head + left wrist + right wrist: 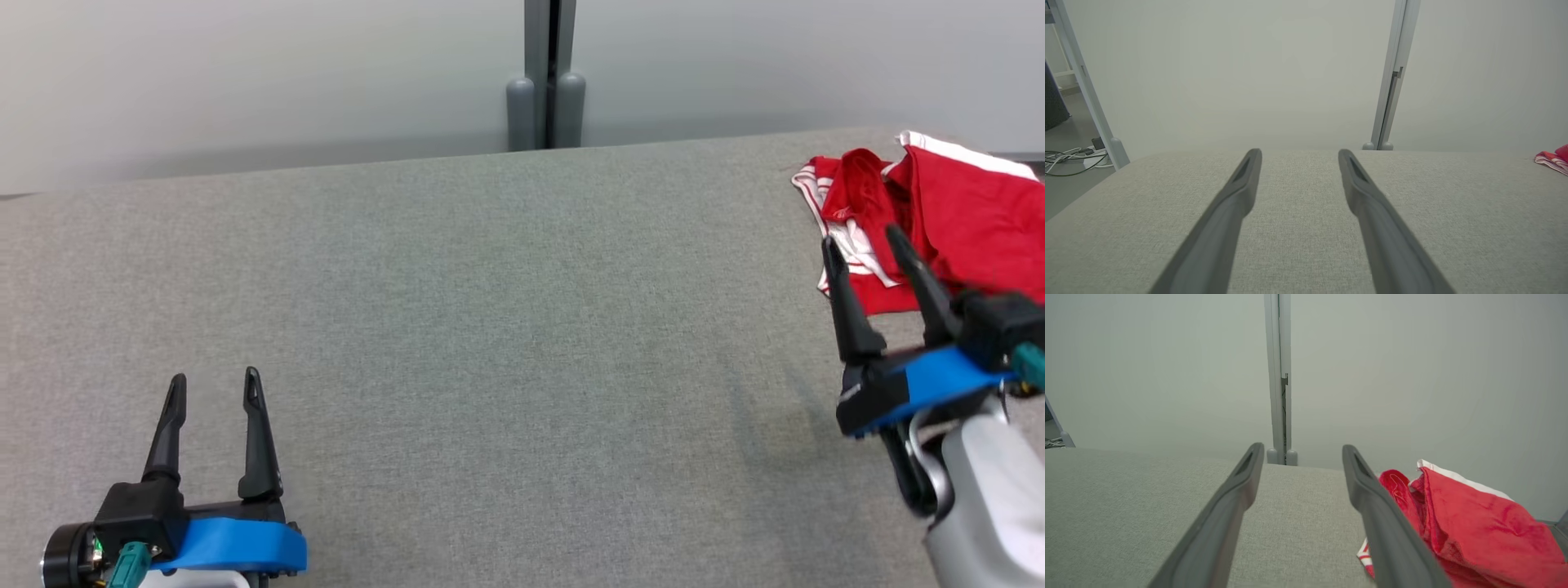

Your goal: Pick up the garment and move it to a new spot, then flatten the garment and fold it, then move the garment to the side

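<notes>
Standing beside the grey cloth-covered table [490, 343], I take the grey post [549, 82] behind its far edge as my marker. The garment [971, 204], red with white trim, lies in a rumpled heap well to the robot's right of that post, close to the table's far edge, its folds bunched over one another. It rests on the table and nothing has hold of it.

The right gripper [860, 235] hangs on the same side of the post as the garment, nearer the robot than the heap. Its two dark fingers [849, 318] are spread wide with nothing between them, tips aimed at the near hem. They do not touch the cloth. My guess is that it is drawing back from the garment, towards the robot, and leaving it lying.

The left gripper [215, 375] sits far to the other side of the post, low and near the robot, fingers likewise wide apart and empty. It is probably parked there so the stretch of table in front of the post can take the garment.
</notes>
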`<state>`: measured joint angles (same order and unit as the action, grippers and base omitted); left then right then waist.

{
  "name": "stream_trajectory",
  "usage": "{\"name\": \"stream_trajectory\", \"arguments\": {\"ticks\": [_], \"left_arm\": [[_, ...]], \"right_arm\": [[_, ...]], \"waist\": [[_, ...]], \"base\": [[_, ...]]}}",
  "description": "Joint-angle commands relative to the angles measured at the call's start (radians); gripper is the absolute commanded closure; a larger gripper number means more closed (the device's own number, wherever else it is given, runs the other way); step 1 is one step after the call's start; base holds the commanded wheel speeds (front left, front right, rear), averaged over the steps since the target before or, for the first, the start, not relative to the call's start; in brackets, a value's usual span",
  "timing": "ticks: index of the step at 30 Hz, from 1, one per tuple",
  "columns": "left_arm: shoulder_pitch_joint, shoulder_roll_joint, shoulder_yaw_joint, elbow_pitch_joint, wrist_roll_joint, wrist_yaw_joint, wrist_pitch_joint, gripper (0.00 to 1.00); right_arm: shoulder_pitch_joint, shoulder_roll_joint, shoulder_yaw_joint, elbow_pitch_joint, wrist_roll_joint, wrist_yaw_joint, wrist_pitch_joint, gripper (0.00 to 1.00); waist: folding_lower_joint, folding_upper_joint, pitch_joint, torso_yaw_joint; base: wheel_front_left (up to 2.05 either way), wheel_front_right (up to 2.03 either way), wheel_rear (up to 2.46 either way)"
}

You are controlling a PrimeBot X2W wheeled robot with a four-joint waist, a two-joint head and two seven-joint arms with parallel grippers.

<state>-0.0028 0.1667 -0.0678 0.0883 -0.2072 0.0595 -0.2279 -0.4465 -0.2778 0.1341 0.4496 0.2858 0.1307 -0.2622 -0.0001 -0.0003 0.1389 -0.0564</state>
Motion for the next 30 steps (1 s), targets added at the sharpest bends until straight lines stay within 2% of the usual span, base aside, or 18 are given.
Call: {"name": "stream_trajectory", "arguments": {"ticks": [1,14,21,30], "left_arm": [[0.004,0.002,0.002,0.007,-0.001,-0.005,-0.005,0.00],[0.016,0.006,-0.019,0.081,-0.015,-0.009,-0.008,0.00],[0.018,0.008,-0.024,0.098,-0.021,-0.006,-0.007,0.00],[0.020,0.010,-0.026,0.090,-0.029,0.005,0.003,0.00]], "right_arm": [[0.046,0.012,-0.020,-0.020,-0.008,0.000,-0.003,0.00],[0.348,0.160,-0.152,-0.192,-0.110,0.000,-0.003,0.00],[0.402,0.199,-0.172,-0.242,-0.150,0.000,0.014,0.00],[0.420,0.219,-0.191,-0.271,-0.165,0.000,0.034,0.00]], "waist": [[0.0001,0.0003,-0.006,0.005],[0.0001,0.0003,-0.076,0.042],[0.0001,0.0003,-0.093,0.047],[0.0001,0.0003,-0.099,0.051]], "base": [[0.00,0.00,0.00],[0.00,0.00,0.00],[0.00,0.00,0.00],[0.00,0.00,0.00]]}}
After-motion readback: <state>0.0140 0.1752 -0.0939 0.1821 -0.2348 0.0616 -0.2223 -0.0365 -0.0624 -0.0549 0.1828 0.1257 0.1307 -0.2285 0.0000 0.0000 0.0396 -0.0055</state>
